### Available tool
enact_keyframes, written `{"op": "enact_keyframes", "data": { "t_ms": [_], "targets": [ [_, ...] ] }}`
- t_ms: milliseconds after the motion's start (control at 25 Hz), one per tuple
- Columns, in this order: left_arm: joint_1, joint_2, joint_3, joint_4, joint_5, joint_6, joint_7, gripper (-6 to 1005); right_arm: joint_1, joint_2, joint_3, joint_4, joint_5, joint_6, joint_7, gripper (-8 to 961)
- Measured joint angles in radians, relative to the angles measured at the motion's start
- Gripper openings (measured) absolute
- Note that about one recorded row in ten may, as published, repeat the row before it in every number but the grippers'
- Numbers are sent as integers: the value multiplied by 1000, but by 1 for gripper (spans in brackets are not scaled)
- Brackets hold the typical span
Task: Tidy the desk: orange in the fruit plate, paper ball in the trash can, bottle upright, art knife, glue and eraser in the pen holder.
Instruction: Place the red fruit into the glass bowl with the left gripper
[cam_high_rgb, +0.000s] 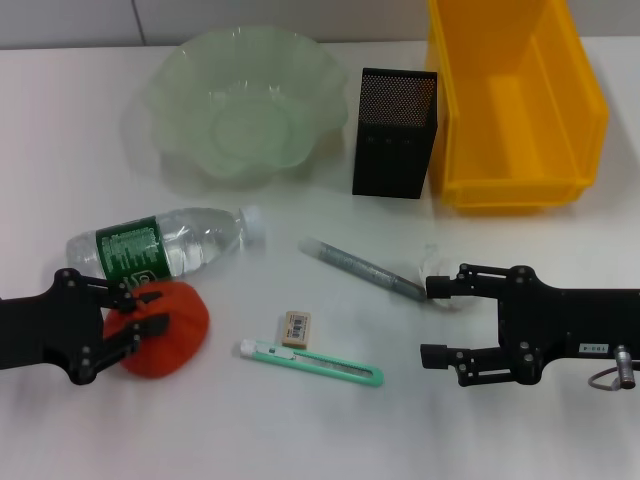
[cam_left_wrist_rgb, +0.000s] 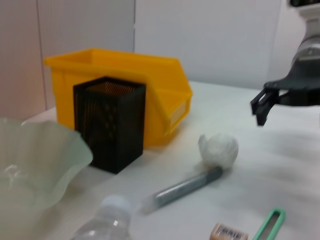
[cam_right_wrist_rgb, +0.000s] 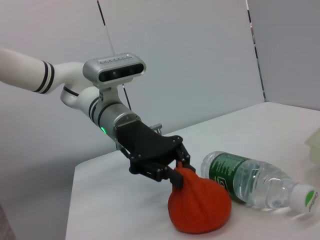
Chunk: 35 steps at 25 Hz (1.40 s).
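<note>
1. Left gripper (cam_high_rgb: 140, 318) sits at the near left of the tabletop (cam_high_rgb: 300, 430), its fingers pinched into the top of the orange (cam_high_rgb: 165, 328); the right wrist view shows the tips (cam_right_wrist_rgb: 176, 176) pressed into the soft skin while the fruit rests on the surface.
2. Right gripper (cam_high_rgb: 432, 322) waits at the near right with its jaws spread, holding nothing; the paper ball (cam_high_rgb: 448, 292) lies just beside its upper fingertip.
3. Just beyond the orange, the bottle (cam_high_rgb: 165, 243) lies on its side, cap pointing toward the middle.
4. Between the two arms lie the eraser (cam_high_rgb: 297, 327), the art knife (cam_high_rgb: 312, 362) nearer the robot, and the glue (cam_high_rgb: 362, 268), a grey stick slanting toward the paper ball.
5. Farther back stand the fruit plate (cam_high_rgb: 180, 90), the pen holder (cam_high_rgb: 395, 133) and the yellow trash can (cam_high_rgb: 520, 185); nothing is visible inside any of them.
6. By my reading, no item has reached its place yet. The orange is only just gripped, and all six jobs remain.
</note>
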Motion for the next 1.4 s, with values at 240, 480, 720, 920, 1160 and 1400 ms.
{"op": "enact_keyframes", "data": {
  "t_ms": [240, 480, 720, 920, 1160, 1400],
  "targets": [
    [-12, -8, -62, 0, -3, 87, -2, 192, 0, 0, 0, -2, 1, 0, 0, 817],
    [-29, -24, -122, -2, -3, 142, -5, 180, 0, 0, 0, -4, 2, 0, 0, 816],
    [-62, -47, -187, -9, -5, 175, -8, 179, 0, 0, 0, -6, 2, 0, 0, 816],
    [-85, -71, -202, -10, -38, 184, -13, 177, 0, 0, 0, -6, 2, 0, 0, 815],
    [-100, -98, -205, -13, -103, 174, -14, 179, -7, 0, 16, -6, 5, 1, -2, 815],
    [-159, -113, -206, -100, -218, 79, -26, 181, -9, 1, 20, -6, 5, 11, -7, 814]
  ]
}}
